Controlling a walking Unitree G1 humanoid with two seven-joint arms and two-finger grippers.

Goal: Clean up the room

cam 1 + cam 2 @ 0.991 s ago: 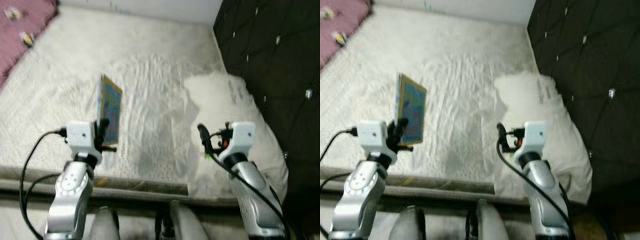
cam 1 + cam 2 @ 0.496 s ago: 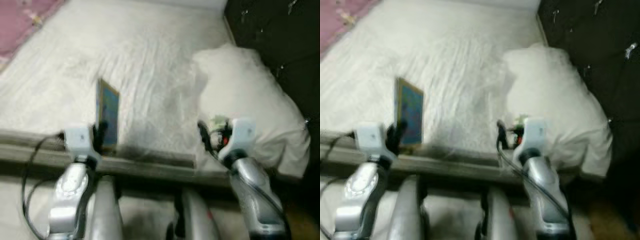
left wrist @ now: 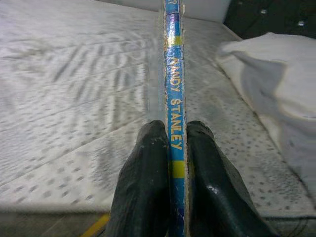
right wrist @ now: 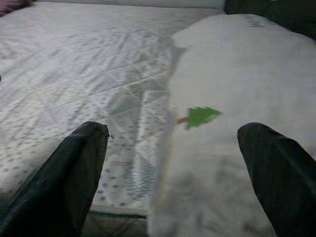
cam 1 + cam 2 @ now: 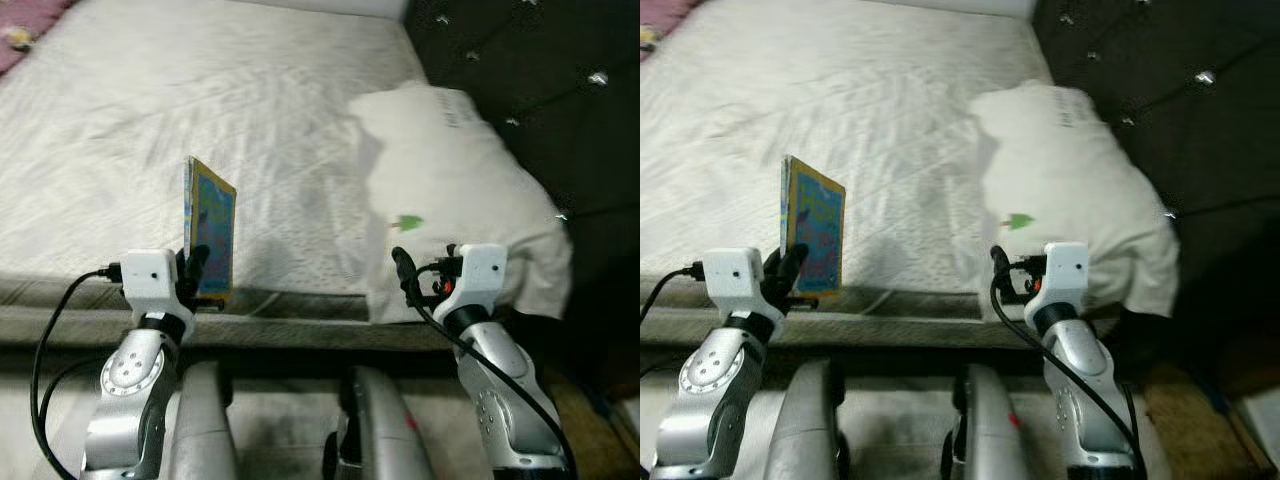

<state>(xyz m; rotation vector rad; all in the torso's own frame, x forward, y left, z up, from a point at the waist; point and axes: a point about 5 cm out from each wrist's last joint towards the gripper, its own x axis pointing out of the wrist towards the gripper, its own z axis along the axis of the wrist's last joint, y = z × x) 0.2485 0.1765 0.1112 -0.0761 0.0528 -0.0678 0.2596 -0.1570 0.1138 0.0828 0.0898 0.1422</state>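
My left gripper (image 5: 195, 272) is shut on a thin colourful book (image 5: 211, 238), held upright on its edge over the near edge of the white mattress (image 5: 230, 110). The left wrist view looks straight down the book's blue spine (image 3: 173, 98), pinched between both black fingers (image 3: 148, 168). My right gripper (image 4: 173, 163) stands open just before the white pillow (image 5: 450, 190), with nothing between its fingers (image 4: 74, 168). A small green tree-shaped piece (image 5: 407, 221) lies on the pillow ahead of it.
A black tufted headboard (image 5: 540, 90) runs along the right side behind the pillow. A pink blanket corner with a small object (image 5: 18, 38) shows at the far left. The grey bed frame edge (image 5: 290, 330) crosses in front of my legs.
The camera view has shifted, so the bed and pillow sit differently in the picture. The book stays in my left gripper. The small green piece now shows on the pillow.
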